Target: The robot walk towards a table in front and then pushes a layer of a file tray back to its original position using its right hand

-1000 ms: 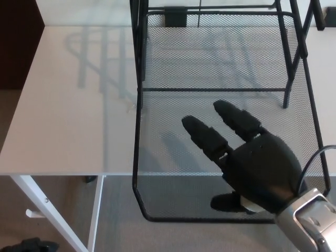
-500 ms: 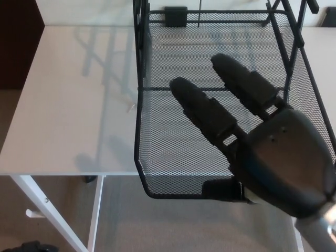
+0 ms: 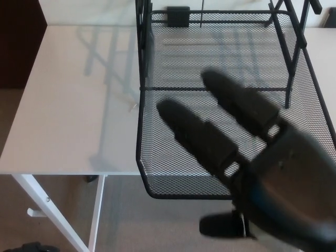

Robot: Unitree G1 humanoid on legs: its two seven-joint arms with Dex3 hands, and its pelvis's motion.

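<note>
Black and blurred, the robot's right hand (image 3: 262,184) now fills the lower right of the head view, larger and nearer the camera than half a second ago, its two thick jointed fingers (image 3: 199,139) spread apart and stretched flat above the tray, the thumb jutting left at the bottom edge, holding nothing. Whether the hand touches the mesh cannot be told. The black wire-mesh file tray layer (image 3: 157,157) has barely shifted since that earlier frame; its rounded front corner overhangs the front edge of the smooth white rectangular table (image 3: 73,105), projecting over the grey carpeted floor (image 3: 121,220). Fine woven mesh forms the layer's floor and low walls, bound by a thin black wire rim, and the layer holds nothing that shows. Slim black metal uprights of the tray frame (image 3: 143,47) rise at the rear and sides. A white angled table leg (image 3: 47,207) slants below at lower left.
</note>
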